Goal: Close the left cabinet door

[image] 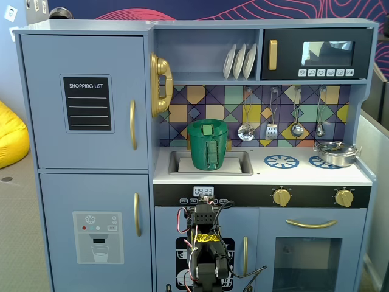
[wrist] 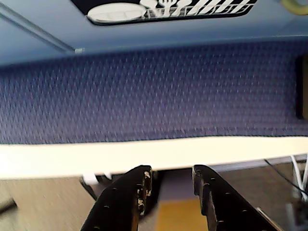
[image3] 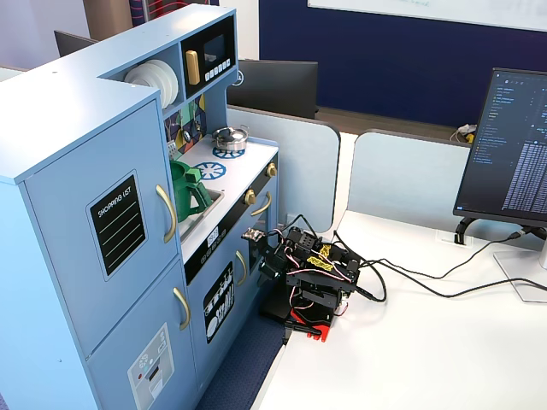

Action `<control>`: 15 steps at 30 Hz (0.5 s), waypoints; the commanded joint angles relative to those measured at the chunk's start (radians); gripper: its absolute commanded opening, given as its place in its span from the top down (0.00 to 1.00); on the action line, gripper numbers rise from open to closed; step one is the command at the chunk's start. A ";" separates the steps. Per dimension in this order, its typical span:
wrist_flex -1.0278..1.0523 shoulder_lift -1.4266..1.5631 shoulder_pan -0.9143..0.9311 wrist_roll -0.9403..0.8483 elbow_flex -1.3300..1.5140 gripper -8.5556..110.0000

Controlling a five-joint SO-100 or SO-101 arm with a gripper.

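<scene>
While the toy kitchen (image: 200, 27) fills a fixed view from edge to edge, its blue body stands on the floor against a white desk (image3: 444, 342), seen in a fixed view from the side. On that desk a dark monitor (image3: 511, 145) stands at the right, with black cables (image3: 427, 286) running toward the folded black arm (image3: 312, 273) at the desk's near edge, just in front of the lower cabinet fronts.

Occupying the upper left of the kitchen, the left cabinet door (image: 85, 100) is a tall light-blue panel that lies flush with the frame, shut. It carries a black "SHOPPING LIST" panel (image: 88, 103) and a curved gold handle (image: 133, 125) along its right edge. Below it sits the blue door with the ice-dispenser graphic (image: 97, 234), also shut.

Right of these, a green pot (image: 208, 144) stands in the sink, a gold telephone (image: 160, 84) hangs beside the door, and a metal pan (image: 336, 152) rests on the burners.

Nothing stands between the arm and the door. In the wrist view the gripper (wrist: 171, 180) has its black fingers slightly apart, holding nothing, pointed at blue carpet and a cabinet front.
</scene>
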 commanded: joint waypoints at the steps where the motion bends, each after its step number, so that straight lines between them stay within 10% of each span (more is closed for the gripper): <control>1: 0.118 0.000 0.012 0.064 0.061 0.93; 15: 0.132 0.000 -0.003 -0.028 0.063 0.91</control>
